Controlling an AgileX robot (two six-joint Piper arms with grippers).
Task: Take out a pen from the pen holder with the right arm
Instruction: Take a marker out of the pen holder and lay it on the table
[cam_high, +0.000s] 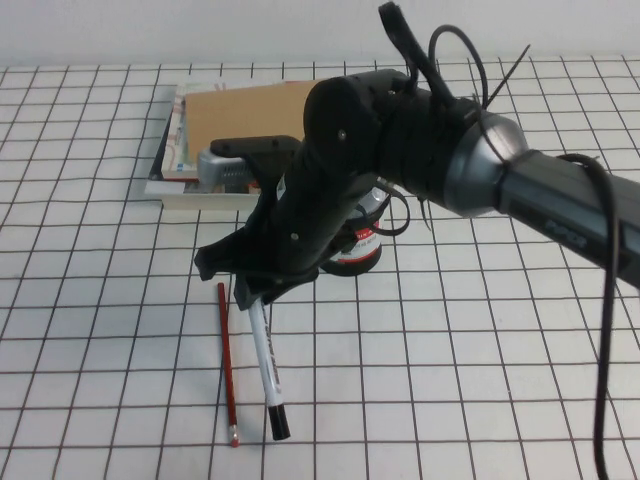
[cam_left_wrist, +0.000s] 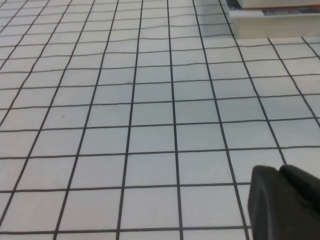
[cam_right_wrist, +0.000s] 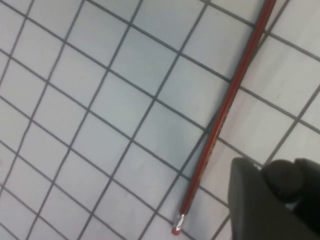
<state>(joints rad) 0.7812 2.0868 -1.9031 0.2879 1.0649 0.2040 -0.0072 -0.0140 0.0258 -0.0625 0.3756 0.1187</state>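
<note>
My right tool (cam_high: 250, 285) sits low over the worktop (cam_high: 480, 380), just in front of the pen holder (cam_high: 365, 245) and to its left. It is clenched on the upper end of a white pen (cam_high: 266, 360) with a black cap. I grip that end because it is the part that stood proud of the holder. The pen is out of the holder and slants from the grip down toward my side of the worktop. A red pencil (cam_high: 228, 365) lies flat just beside the pen on its left, and the tool does not touch it. A stack of books (cam_high: 235, 115) lies behind, clear of the work. My left tool (cam_left_wrist: 282, 200) is parked low over bare worktop, since this job belongs to the right arm; I cannot tell whether it is released or clenched.

My own arm covers most of the holder, so I cannot see what else stands in it. The grip itself is tucked under the wrist, and my right wrist camera catches the pencil and only the end of the pen. Whether the black cap rests on the worktop or hangs just above it, I cannot tell.
</note>
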